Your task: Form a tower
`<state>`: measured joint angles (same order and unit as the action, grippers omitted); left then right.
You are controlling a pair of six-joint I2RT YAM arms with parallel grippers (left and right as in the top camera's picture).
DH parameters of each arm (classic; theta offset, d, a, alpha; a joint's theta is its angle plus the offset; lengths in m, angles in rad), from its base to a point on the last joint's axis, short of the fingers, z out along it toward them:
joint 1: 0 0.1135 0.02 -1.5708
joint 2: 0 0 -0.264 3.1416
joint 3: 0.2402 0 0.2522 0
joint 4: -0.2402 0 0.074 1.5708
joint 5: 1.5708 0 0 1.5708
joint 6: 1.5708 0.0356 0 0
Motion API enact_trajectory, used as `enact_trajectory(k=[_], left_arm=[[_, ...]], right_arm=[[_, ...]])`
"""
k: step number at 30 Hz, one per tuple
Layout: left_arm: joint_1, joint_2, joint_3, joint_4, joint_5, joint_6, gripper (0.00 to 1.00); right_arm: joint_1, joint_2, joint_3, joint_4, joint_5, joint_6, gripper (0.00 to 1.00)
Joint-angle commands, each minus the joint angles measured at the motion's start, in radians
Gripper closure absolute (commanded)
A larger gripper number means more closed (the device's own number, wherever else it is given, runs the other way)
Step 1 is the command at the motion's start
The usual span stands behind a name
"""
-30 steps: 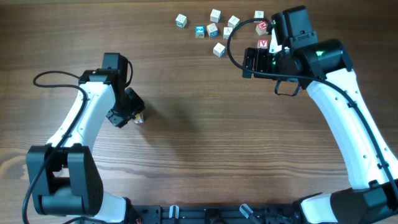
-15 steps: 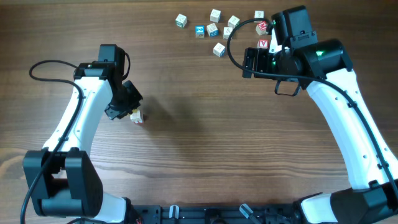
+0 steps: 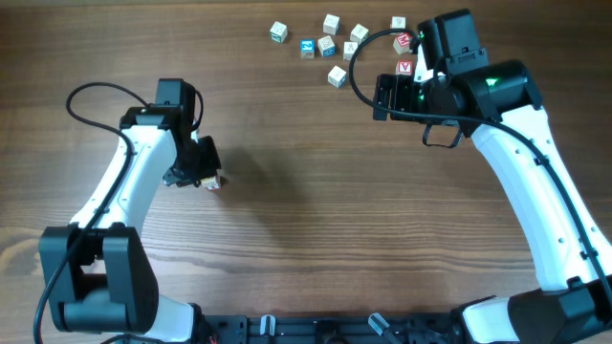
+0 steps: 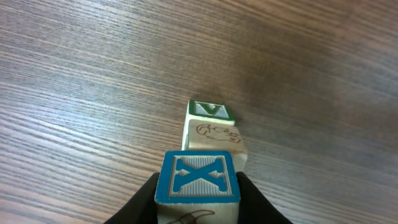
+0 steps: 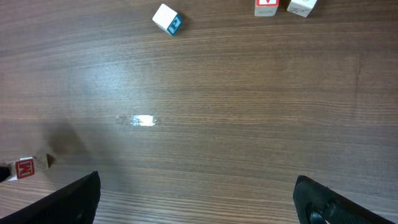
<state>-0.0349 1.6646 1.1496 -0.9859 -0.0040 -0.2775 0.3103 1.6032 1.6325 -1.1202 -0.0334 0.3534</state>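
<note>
A robotics lab bench is indicated: a left arm [image 3: 129,196] and a right arm [image 3: 535,182] are mounted at the bottom edge of a wood-grain table [image 3: 306,248], a cable [image 3: 103,86] is looped loose (upper left), and cubes [image 3: 336,76] are scattered at top centre.

Brown wooden desk [image 3: 316,239] filling every view, long thin grain lines running side to side, soft even light, a small bright shiny spot [image 5: 143,121] on the wood, a faint dark shadow [image 4: 273,81] on the boards
</note>
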Motion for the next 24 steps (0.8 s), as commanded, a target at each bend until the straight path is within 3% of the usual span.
enact_trajectory(k=[1, 7, 9, 12, 17, 24], left_arm=[[0.0, 0.006, -0.012, 0.007, -0.016, 0.054, 0.71], [0.0, 0.006, -0.012, 0.018, -0.016, 0.092, 0.73], [0.0, 0.006, -0.012, 0.017, -0.016, 0.092, 0.83], [0.0, 0.006, -0.012, 0.012, -0.016, 0.092, 0.84], [0.0, 0.005, -0.011, 0.006, -0.016, 0.096, 0.93], [-0.001, -0.008, -0.011, 0.0, -0.001, 0.117, 0.93]], right_arm=[[-0.002, -0.002, -0.006, 0.0, -0.011, -0.014, 0.0], [-0.002, -0.002, -0.006, 0.0, -0.011, -0.017, 0.0], [-0.002, -0.002, -0.006, 0.0, -0.011, -0.018, 0.0], [-0.002, -0.002, -0.006, 0.0, -0.011, -0.018, 0.0], [-0.002, -0.002, -0.006, 0.001, -0.011, -0.017, 0.0], [-0.002, -0.002, -0.006, 0.002, -0.011, -0.018, 0.0]])
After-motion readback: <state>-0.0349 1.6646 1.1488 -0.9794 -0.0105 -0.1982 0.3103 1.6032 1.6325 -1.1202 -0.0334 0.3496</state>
